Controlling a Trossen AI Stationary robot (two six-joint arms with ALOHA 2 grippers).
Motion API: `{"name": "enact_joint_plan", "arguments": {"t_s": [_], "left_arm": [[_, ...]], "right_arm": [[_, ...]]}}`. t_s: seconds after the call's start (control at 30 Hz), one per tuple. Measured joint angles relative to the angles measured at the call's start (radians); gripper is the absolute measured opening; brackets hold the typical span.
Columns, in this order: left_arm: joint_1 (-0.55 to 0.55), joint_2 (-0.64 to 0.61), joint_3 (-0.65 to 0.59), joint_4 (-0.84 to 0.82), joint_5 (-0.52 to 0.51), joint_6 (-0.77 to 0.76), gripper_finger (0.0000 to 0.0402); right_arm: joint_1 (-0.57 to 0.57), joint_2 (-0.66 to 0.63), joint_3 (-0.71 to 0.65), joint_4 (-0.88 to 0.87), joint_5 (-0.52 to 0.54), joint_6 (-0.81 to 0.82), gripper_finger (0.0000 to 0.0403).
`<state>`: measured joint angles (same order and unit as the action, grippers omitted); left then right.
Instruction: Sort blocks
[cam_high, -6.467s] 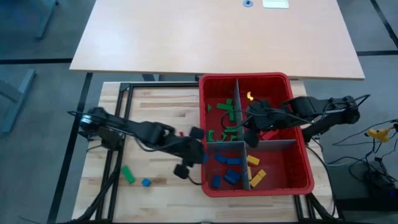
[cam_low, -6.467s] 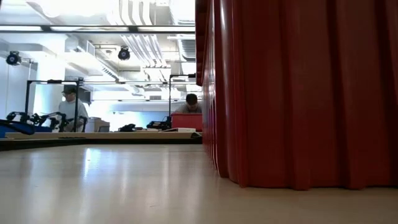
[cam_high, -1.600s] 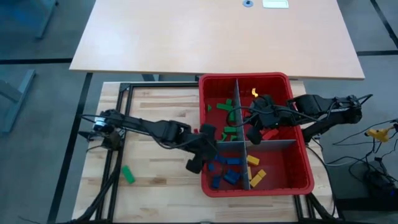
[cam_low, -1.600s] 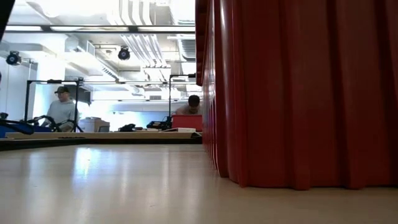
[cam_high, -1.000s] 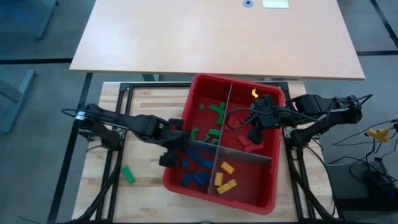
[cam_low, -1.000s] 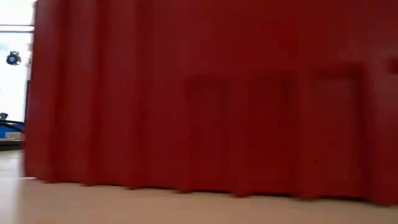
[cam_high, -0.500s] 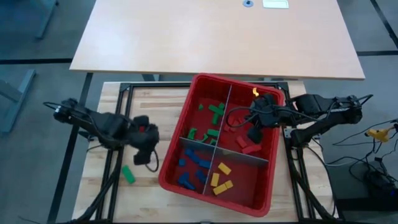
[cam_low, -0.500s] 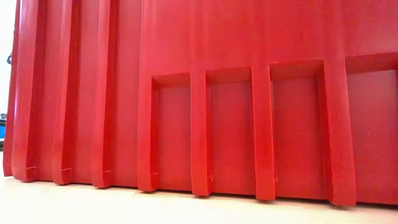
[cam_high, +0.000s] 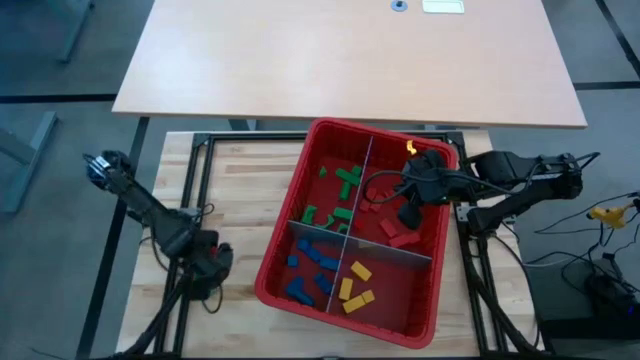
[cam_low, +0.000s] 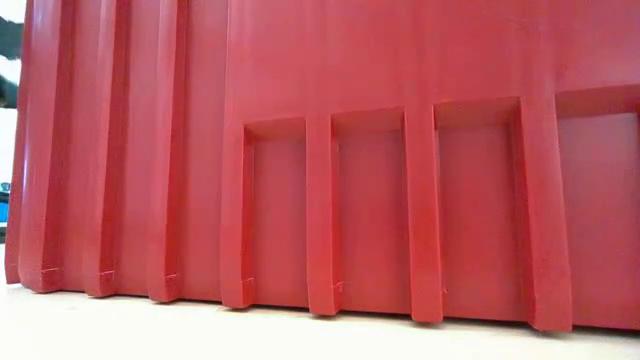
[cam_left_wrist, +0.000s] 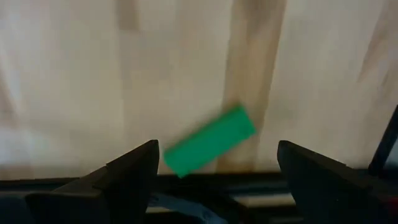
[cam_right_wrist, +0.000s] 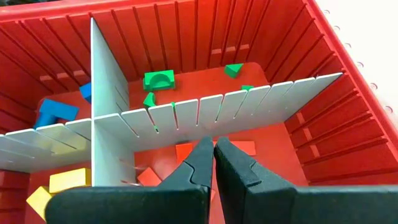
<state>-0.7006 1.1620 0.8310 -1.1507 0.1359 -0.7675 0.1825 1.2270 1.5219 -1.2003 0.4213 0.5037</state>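
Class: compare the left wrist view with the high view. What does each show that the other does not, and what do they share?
Only the left wrist view shows the green block on the wood, between open fingers. Only the high view shows the red bin, its sorted blocks and the right gripper over it. Both show the wooden table.

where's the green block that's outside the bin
On the wooden table, left of the red bin: the left wrist view shows the green block ahead of the open left gripper.

Four cameras, one table
Overhead looks straight down; low camera faces the red bin (cam_low: 400, 160) wall closely; wrist cameras peer past their fingers.
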Motion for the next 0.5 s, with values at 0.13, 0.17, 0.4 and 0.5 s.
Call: {"name": "enact_joint_plan", "arguments": {"t_s": [0.13, 0.17, 0.4, 0.5], "left_arm": [[-0.127, 0.008, -0.083, 0.047, 0.051, 0.051, 0.0313], [-0.156, 0.012, -0.098, 0.063, 0.058, 0.069, 0.0313], [-0.274, 0.049, -0.174, 0.181, 0.074, 0.130, 0.0313], [-0.273, 0.068, -0.196, 0.223, 0.089, 0.160, 0.0313]], "right_arm": [[0.000, 0.000, 0.000, 0.000, 0.000, 0.000, 0.0000], [0.000, 0.001, 0.000, 0.000, 0.000, 0.000, 0.0000], [-0.002, 0.001, 0.000, 0.000, 0.000, 0.006, 0.0000], [-0.008, 0.001, 0.000, 0.000, 0.000, 0.010, 0.0000]]}}
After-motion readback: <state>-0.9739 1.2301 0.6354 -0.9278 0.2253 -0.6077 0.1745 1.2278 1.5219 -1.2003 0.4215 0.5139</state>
